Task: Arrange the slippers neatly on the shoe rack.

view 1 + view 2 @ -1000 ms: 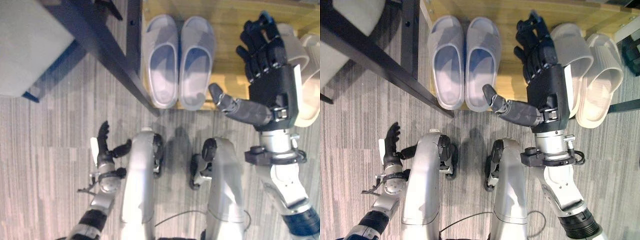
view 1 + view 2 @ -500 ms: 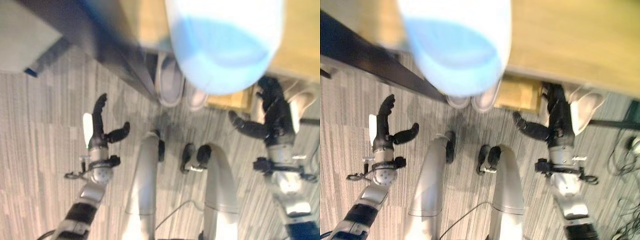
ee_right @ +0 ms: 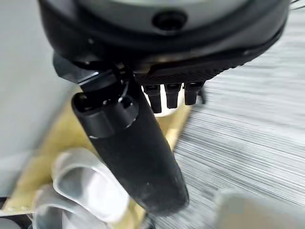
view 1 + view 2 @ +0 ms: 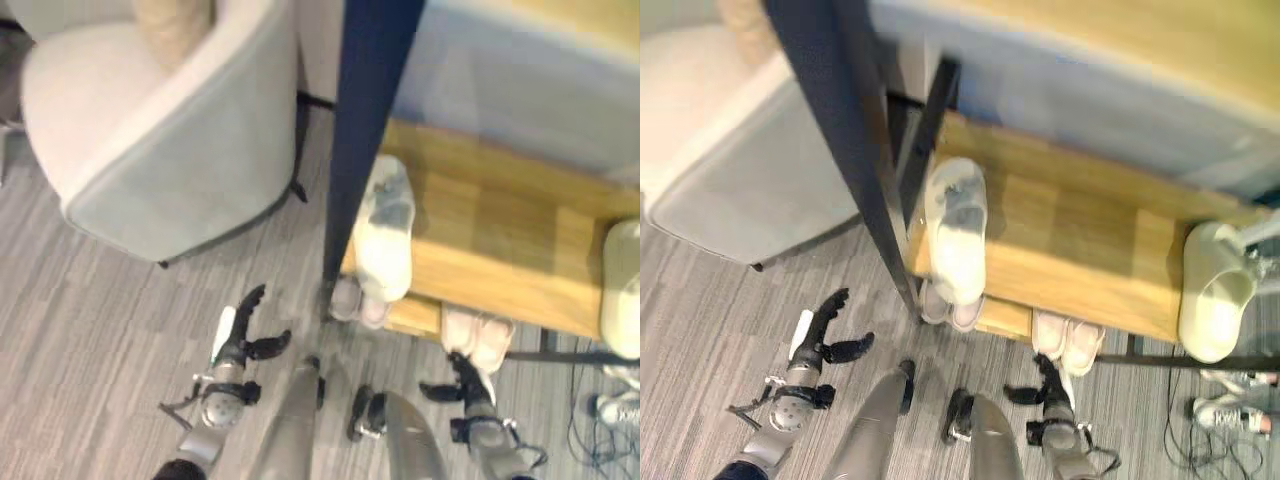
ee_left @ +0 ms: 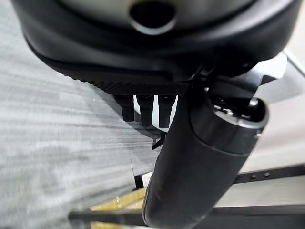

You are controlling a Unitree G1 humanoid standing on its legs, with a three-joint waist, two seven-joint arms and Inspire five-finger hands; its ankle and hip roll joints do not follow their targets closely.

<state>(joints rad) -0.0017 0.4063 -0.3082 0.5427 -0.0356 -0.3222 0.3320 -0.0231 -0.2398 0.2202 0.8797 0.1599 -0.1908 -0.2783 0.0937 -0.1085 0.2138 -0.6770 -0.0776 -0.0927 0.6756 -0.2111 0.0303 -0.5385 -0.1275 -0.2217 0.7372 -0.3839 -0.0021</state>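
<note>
Pale slippers [image 4: 956,240] are seen on the wooden rack [image 4: 1080,250]: one at each end of the upper shelf, two pairs (heels showing) below. The left hand [image 4: 240,335] and right hand [image 4: 466,382] are held over the floor, fingers spread, empty.

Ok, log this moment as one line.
left hand: open, empty | right hand: open, empty, near lower-shelf slippers | upper shelf: one slipper each end

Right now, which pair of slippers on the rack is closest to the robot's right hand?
The pinkish pair on the bottom shelf, just beyond the right hand. The other bottom pair sits further left, by the dark post.
</note>
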